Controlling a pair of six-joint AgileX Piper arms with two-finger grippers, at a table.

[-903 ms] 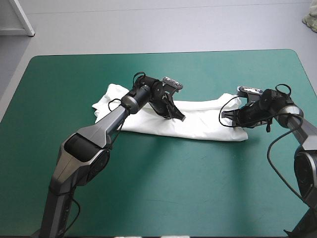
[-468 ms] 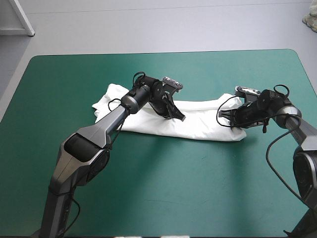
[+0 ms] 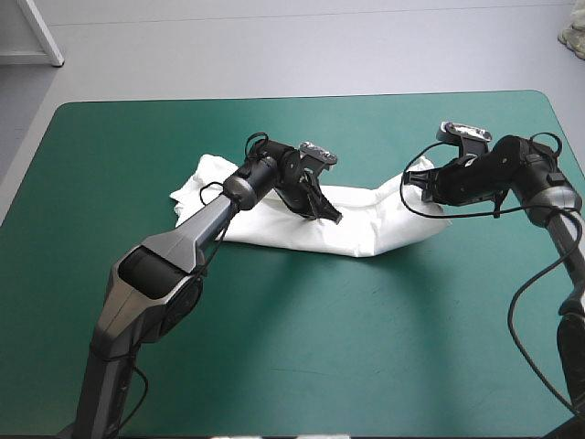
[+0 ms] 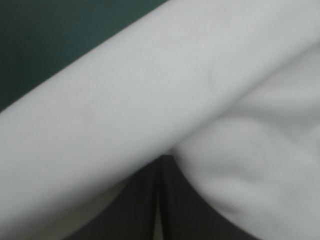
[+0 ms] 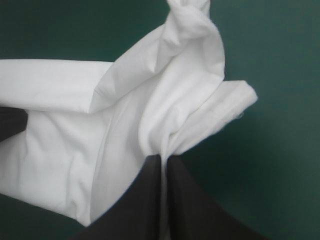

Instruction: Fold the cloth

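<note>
Teal-green covered table (image 3: pixel 110 183), with a white short-sleeved fabric T-shirt (image 3: pixel 366 229) lying across its middle as a long folded band. The band's left end is flat and bunched near the left arm. At mid-band sits the left tool (image 3: pixel 327 212), two broad black fin-shaped fingers angled down into the cloth. Its wrist view shows the fingers together, tips buried in white folds (image 4: pixel 158 167), but not nipping a layer. It sits in the same place as just before, so I judge it to be at rest. Further right comes the change. The band's right end lay flat on the table a moment earlier and is now off it, drawn up and toward the far edge by the right tool (image 3: pixel 422 180). That tool is clamped on a gathered corner, the hem fanning out ahead of the fingers (image 5: pixel 162 162). The cloth now kinks upward between the two tools, and bare table shows where the end had rested. Judgement: a crosswise fold is starting, with the right end to be carried over toward the left. The pinch is narrow, so a loose lower layer could trail.
</note>
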